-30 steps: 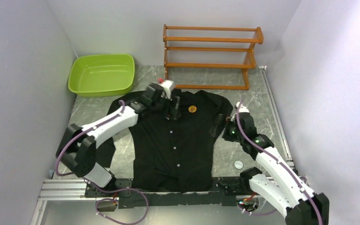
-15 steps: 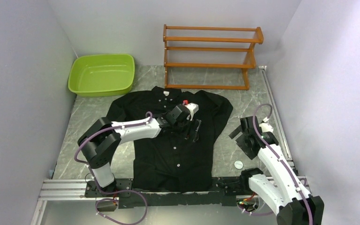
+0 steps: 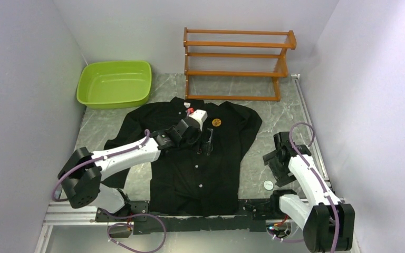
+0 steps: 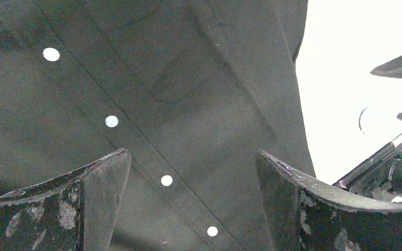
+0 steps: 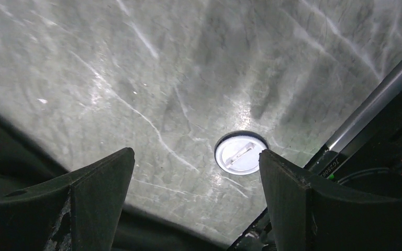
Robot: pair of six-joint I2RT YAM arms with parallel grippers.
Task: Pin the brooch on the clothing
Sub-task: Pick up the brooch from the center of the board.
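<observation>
1. The clothing lies flat and face up on the table, collar at the far side, hem at the near edge, front buttoned shut.
2. The brooch sits on the clothing's chest panel, just right of the button line in the top view and just below the collar. The orange face is up. No blue part shows.
3. The left gripper hangs over the clothing's middle chest, just near-side of the brooch and not touching it. Its jaws stand wide with nothing between them. The wrist view shows mostly black cloth and a row of white buttons under it.
4. The right gripper is off the clothing, beyond its right sleeve edge and over bare table. Its jaws are wide and empty.
5. A small white disc lies on the table beside the clothing's lower right corner, below the right gripper. It is a badge with a pin on its back.
6. A green basin and a wooden rack stand beyond the clothing's collar end. Neither is in play.
7. Progress, as a judgement: the brooch is placed on the clothing and both grippers are free of it, but the white badge is still to be picked up, so the main step does not look done. The pictures do not show whether the pin passes through the cloth.
8. What is left includes picking up the white badge with the right gripper.
</observation>
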